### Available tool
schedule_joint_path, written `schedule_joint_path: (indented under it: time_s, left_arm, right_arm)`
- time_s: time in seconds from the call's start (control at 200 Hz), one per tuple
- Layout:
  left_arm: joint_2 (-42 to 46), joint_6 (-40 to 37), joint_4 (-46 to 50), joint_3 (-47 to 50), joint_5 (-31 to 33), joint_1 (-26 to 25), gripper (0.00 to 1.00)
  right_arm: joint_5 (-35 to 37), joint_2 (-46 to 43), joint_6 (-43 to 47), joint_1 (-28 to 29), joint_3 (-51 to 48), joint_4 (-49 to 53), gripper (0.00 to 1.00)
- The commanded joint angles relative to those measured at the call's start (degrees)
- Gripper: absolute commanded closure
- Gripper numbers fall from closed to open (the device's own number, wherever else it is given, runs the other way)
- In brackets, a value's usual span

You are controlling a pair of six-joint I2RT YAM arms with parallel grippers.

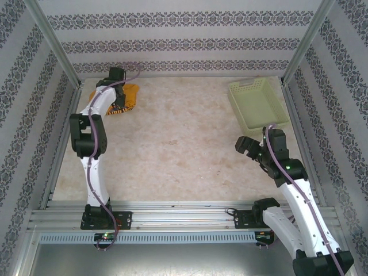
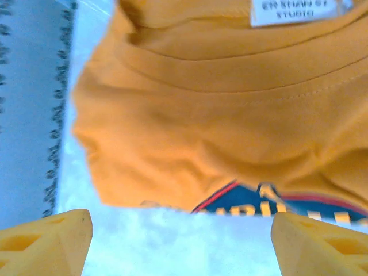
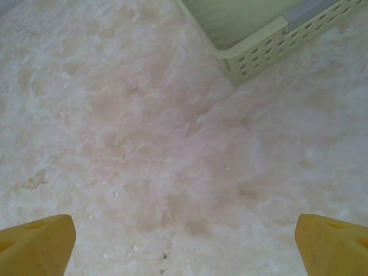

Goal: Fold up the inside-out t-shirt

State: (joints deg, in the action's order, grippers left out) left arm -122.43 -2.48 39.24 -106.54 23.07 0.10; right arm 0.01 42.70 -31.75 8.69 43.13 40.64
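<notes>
Crumpled orange-yellow t-shirt [image 2: 190,132] lies on the tabletop [image 3: 172,144] just ahead of the left fingers [image 2: 46,241], which are spread wide, released. Right fingers [image 3: 34,244], also released, hover over the tabletop, a pale green basket [image 3: 259,54] ahead to their right.

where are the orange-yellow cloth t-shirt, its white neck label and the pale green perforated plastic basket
orange-yellow cloth t-shirt [image 2: 201,132], left wrist view, creased body
white neck label [image 2: 293,11], left wrist view, printed middle
pale green perforated plastic basket [image 3: 259,54], right wrist view, holed wall
</notes>
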Motion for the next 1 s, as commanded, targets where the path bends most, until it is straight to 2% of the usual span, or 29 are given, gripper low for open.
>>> schedule_joint_path:
  time_s: [0.0,0.12,0.195,0.215,0.25,0.315,0.38,0.445,0.545,0.639,0.704,0.749,0.829,0.899,0.994]
  left_arm:
    - [11.6,5.9,-5.3,7.9,1.1,-0.8,0.18]
    - [25.9,11.2,-16.8,26.5,-2.1,-1.3,0.16]
    - [35.6,14.0,-25.5,38.8,-3.0,-1.3,0.1]
    - [38.0,14.6,-27.6,41.9,-3.8,-1.3,0.05]
    - [42.1,15.0,-31.4,46.9,-5.4,-1.3,0.0]
    - [49.4,14.5,-43.3,58.9,-8.8,-1.6,0.0]
    - [55.4,15.0,-53.6,69.3,-9.5,-1.9,0.0]
    - [58.7,13.7,-57.6,75.4,-9.7,-2.1,0.0]
    - [57.0,12.3,-54.6,77.5,-7.3,-2.5,0.0]
    - [51.7,10.0,-62.8,81.3,-7.4,-2.5,0.0]
    - [46.7,7.4,-72.5,84.1,-9.2,-2.4,0.0]
    - [46.2,7.7,-67.5,81.6,-10.6,-2.4,0.0]
    - [43.8,6.8,-75.9,83.0,-11.8,-2.3,0.0]
    - [41.4,4.6,-78.3,82.1,-14.8,-2.3,0.0]
    - [38.6,2.6,-81.4,81.9,-17.2,-2.2,0.0]
  right_arm:
    - [4.8,2.2,0.5,-1.1,1.0,-4.3,0.02]
    - [10.7,5.4,1.4,-2.6,1.1,-8.4,0.02]
    - [13.4,6.9,4.9,-2.8,-1.7,-15.8,0.02]
    - [13.8,7.2,6.1,-2.9,-2.7,-18.2,0.02]
    - [14.5,8.0,7.9,-3.0,-4.5,-22.5,0.02]
    - [15.4,9.8,11.7,-3.1,-8.0,-30.3,0.02]
    - [17.6,11.9,14.3,-3.3,-10.3,-35.1,0.02]
    - [18.9,14.7,17.8,-3.5,-11.8,-39.3,0.02]
    - [19.7,18.8,21.5,-3.6,-14.4,-47.4,0.02]
    - [17.3,22.1,25.0,-3.4,-18.3,-58.6,0.02]
    - [14.4,24.3,26.7,-3.4,-20.6,-66.8,0.02]
    - [11.6,25.7,28.5,-3.4,-21.8,-71.3,0.02]
    - [9.4,28.7,30.8,-3.7,-22.5,-76.9,0.02]
    - [8.2,31.4,31.3,-4.5,-21.8,-78.8,0.02]
    - [2.4,33.0,31.5,-6.6,-22.9,-83.9,0.02]
